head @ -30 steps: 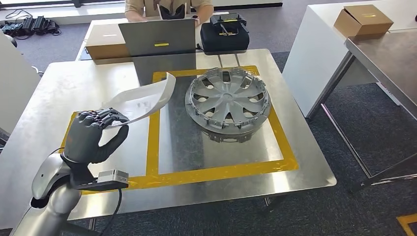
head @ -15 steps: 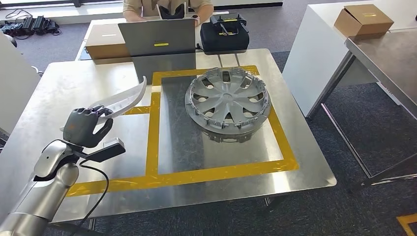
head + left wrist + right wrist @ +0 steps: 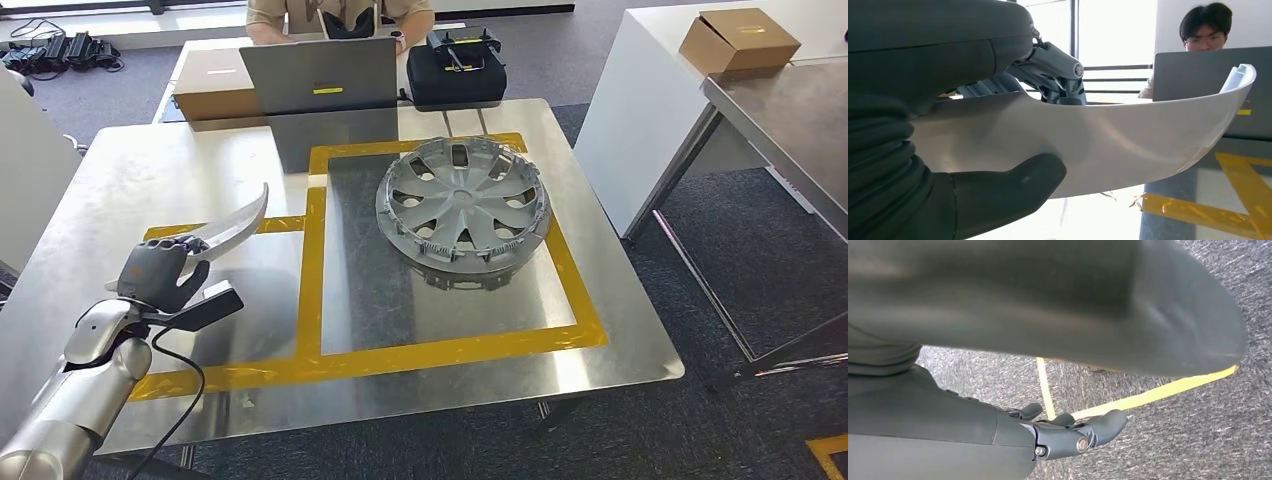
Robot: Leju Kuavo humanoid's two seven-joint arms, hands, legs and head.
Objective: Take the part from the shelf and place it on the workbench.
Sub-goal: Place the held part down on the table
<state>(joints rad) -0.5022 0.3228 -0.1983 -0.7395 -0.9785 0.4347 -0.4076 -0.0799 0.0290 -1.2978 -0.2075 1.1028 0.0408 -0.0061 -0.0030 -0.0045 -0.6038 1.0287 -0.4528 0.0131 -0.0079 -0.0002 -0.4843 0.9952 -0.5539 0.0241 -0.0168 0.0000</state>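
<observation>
My left hand (image 3: 160, 272) holds a curved white part (image 3: 232, 222) low over the left side of the steel workbench (image 3: 90, 200), just above the yellow tape there. In the left wrist view the part (image 3: 1128, 140) sweeps out from the hand (image 3: 948, 150), the thumb below it and the fingers (image 3: 1053, 65) above. Its far tip points toward the back of the bench. My right hand (image 3: 1073, 432) hangs over the grey carpet with its fingers apart and nothing in it.
A grey wheel cover (image 3: 462, 208) lies inside the yellow tape square (image 3: 450, 345). Behind the bench are a grey laptop lid (image 3: 318, 75), a black case (image 3: 456, 70), a cardboard box (image 3: 215, 90) and a seated person (image 3: 340, 12). Another table (image 3: 790, 110) stands at the right.
My left hand has moved left and down toward the bench with the part. The part has turned from broadside to nearly edge-on. The wheel cover has stayed put.
</observation>
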